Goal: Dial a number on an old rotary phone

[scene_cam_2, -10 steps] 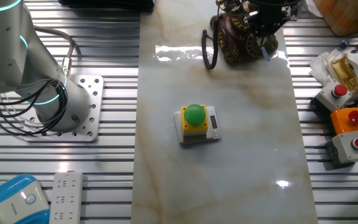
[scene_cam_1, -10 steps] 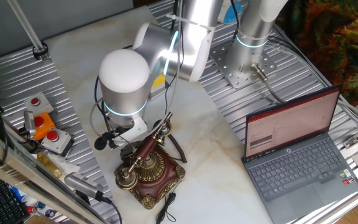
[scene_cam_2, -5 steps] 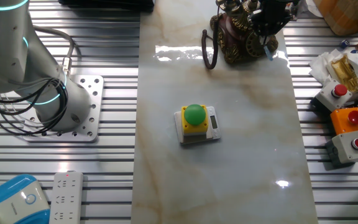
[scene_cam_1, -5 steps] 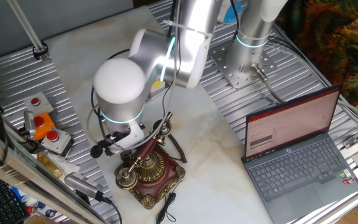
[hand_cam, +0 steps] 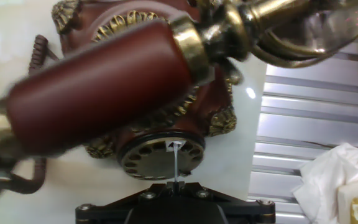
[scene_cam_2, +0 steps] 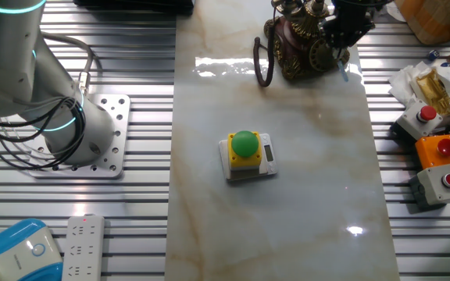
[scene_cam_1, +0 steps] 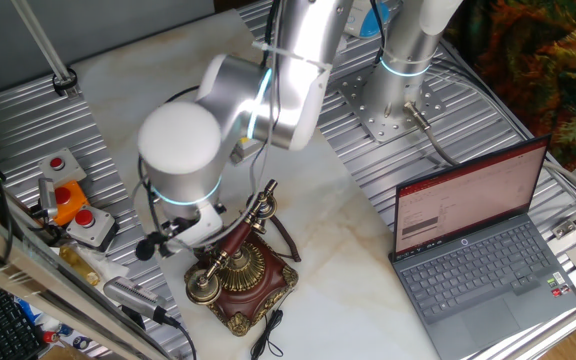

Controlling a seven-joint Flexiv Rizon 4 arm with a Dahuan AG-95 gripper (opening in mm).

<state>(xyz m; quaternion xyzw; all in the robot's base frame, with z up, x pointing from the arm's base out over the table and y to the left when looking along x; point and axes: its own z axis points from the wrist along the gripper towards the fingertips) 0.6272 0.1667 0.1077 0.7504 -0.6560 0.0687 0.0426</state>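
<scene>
Old rotary phone [scene_cam_1: 240, 275] is sitting at the marble slab's [scene_cam_2: 287, 172] edge, handset [hand_cam: 98, 87] resting across its cradle. Gripper [hand_cam: 174, 186] is hanging right over the brass dial [hand_cam: 160, 155], holding a thin pin [hand_cam: 175, 163] clear of it. The fingers are closed. Yellow box [scene_cam_2: 248, 154] is sitting mid-slab, well apart.

old rotary phone [hand_cam: 135, 93] handset blurred.
</scene>
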